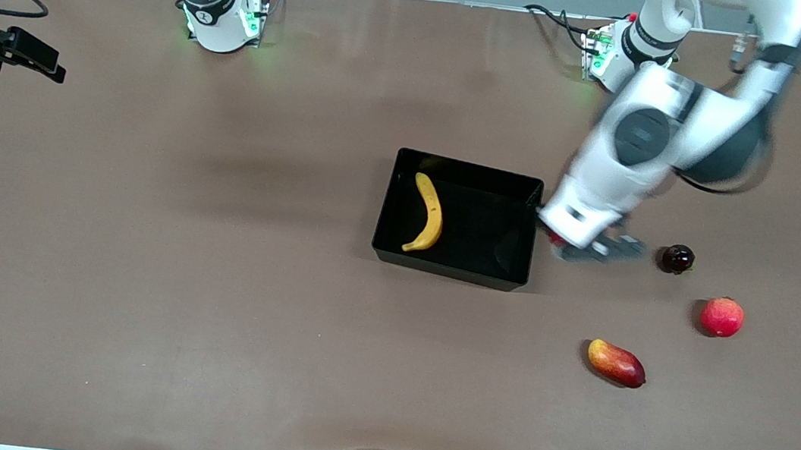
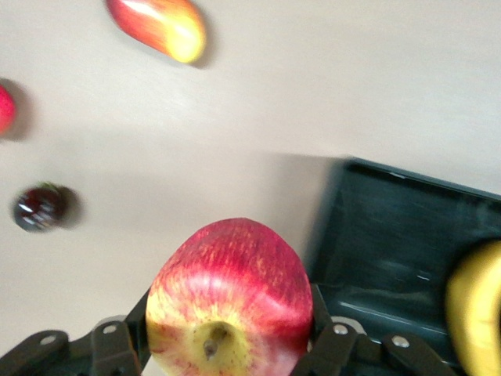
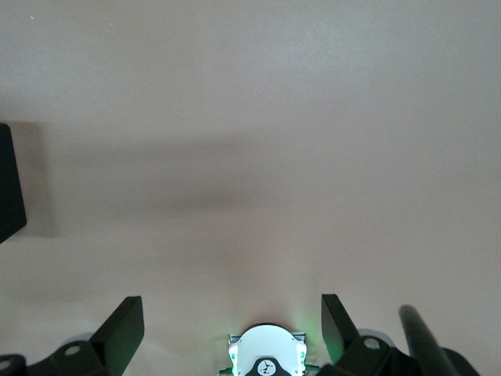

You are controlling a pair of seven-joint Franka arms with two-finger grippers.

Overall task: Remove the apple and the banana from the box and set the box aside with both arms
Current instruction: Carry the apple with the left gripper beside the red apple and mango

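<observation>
The black box (image 1: 465,166) sits mid-table with the yellow banana (image 1: 429,213) lying in it. My left gripper (image 1: 576,240) is shut on the small red apple with yellow streaks (image 2: 231,290) and holds it well above the table, beside the box wall at the left arm's end. In the front view only a red sliver of the apple (image 1: 557,238) shows under the hand. The left wrist view also shows the box (image 2: 407,235) and the banana (image 2: 476,305). My right gripper (image 3: 231,304) is open and empty, high over its own base, at the edge of the front view.
A dark round fruit (image 1: 677,259), a plain red round fruit (image 1: 722,316) and a red-and-yellow mango (image 1: 616,363) lie toward the left arm's end. My right gripper (image 1: 9,47) juts in at the right arm's end.
</observation>
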